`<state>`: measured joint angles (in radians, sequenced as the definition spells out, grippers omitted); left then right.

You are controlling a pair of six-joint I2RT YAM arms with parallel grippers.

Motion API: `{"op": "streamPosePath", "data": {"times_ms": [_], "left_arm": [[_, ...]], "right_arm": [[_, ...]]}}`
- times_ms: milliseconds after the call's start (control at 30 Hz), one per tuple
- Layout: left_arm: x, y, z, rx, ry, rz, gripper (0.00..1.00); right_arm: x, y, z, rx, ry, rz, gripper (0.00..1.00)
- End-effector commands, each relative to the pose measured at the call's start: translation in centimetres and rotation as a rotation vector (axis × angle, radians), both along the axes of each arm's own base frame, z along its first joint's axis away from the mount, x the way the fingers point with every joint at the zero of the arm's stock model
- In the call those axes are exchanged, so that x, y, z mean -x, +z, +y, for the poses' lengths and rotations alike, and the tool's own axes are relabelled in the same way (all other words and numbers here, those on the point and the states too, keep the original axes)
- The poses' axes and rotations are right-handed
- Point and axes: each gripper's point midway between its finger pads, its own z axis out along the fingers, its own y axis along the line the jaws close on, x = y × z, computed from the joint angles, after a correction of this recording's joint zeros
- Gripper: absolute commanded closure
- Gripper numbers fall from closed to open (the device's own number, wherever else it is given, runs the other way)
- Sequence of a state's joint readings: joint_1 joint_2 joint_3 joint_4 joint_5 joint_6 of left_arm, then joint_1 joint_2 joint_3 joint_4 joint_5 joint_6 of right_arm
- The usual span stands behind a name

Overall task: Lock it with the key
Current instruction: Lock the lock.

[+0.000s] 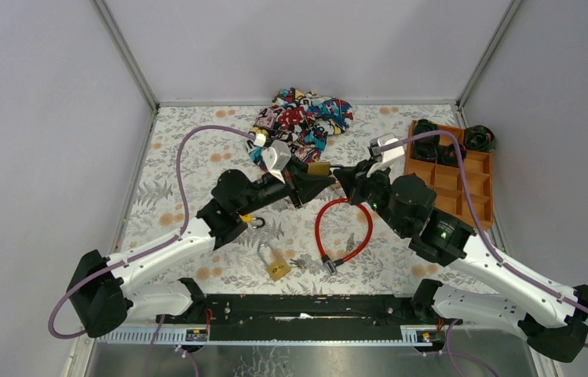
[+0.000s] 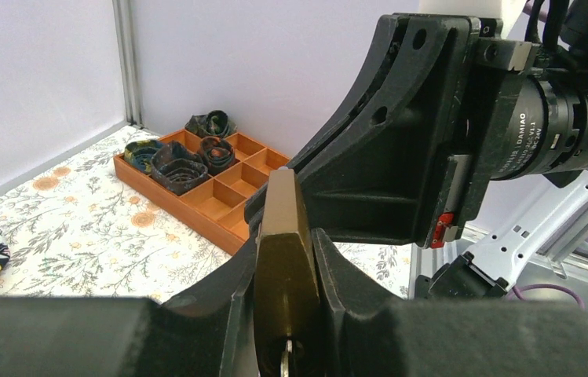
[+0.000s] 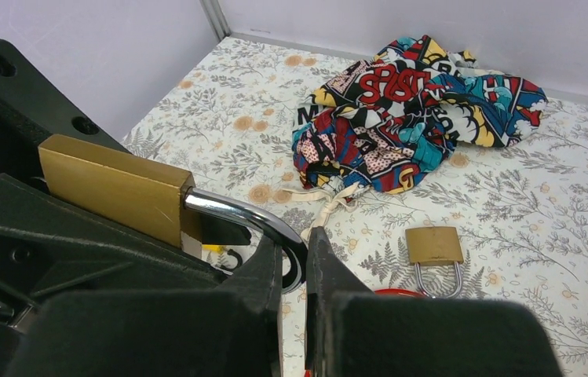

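Note:
A brass padlock [image 2: 283, 267] is held off the table with my left gripper [image 2: 284, 236] shut on its body, one finger on each flat side. A small silver key [image 2: 285, 363] sticks in the keyhole on the face turned toward the left wrist camera. In the right wrist view the same padlock [image 3: 110, 188] shows its chrome shackle [image 3: 235, 210] curving out, and my right gripper [image 3: 297, 245] is shut on the shackle's bend. From above, the two grippers meet nose to nose at the padlock [image 1: 319, 168] over the mat's middle.
A second brass padlock [image 1: 276, 265] with loose keys [image 1: 300, 263] lies near the front. A red cable lock [image 1: 345, 232] loops under the right arm. A comic-print cloth [image 1: 302, 118] sits at the back, and an orange compartment tray [image 1: 463, 184] stands at the right.

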<state>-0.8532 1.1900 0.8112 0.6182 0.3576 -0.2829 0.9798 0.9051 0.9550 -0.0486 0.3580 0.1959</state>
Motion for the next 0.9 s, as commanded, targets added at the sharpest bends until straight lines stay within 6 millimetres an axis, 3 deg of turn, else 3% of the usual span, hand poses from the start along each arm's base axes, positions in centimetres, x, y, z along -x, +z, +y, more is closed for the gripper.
{"op": "streamPosePath", "data": {"times_ms": [0,67,200,333,467,667,767,867], "left_arm": [[4.2,-6.4,-4.0,-0.155,-0.212,0.111,1.00],[3.9,-5.7,-3.5,-0.153,-0.195,0.078,1.00],[3.4,-4.8,-2.1,-0.165,-0.187,0.046,1.00],[4.7,-3.4,-1.2,-0.134,-0.244,0.032,1.00],[6.4,-0.8,-0.9,-0.041,-0.314,0.029,1.00],[9.1,3.2,0.0,0.045,-0.442,0.016,1.00],[9.8,4.7,0.7,0.065,-0.471,0.012,1.00],[10.0,5.5,1.3,0.076,-0.478,0.011,1.00]], "right_arm": [[14.0,16.8,7.6,-0.557,0.769,-0.200,1.00],[13.7,16.6,6.2,-0.549,0.716,-0.214,1.00],[12.6,14.1,4.1,-0.395,0.614,-0.203,1.00],[11.5,11.6,1.8,-0.283,0.510,-0.202,1.00],[11.5,10.2,1.0,-0.205,0.499,-0.195,0.99],[13.0,8.0,0.4,-0.040,0.589,-0.179,0.54],[13.9,6.6,-1.7,0.028,0.602,-0.174,0.33],[16.2,7.6,-3.8,0.012,0.666,-0.186,0.15]]}}
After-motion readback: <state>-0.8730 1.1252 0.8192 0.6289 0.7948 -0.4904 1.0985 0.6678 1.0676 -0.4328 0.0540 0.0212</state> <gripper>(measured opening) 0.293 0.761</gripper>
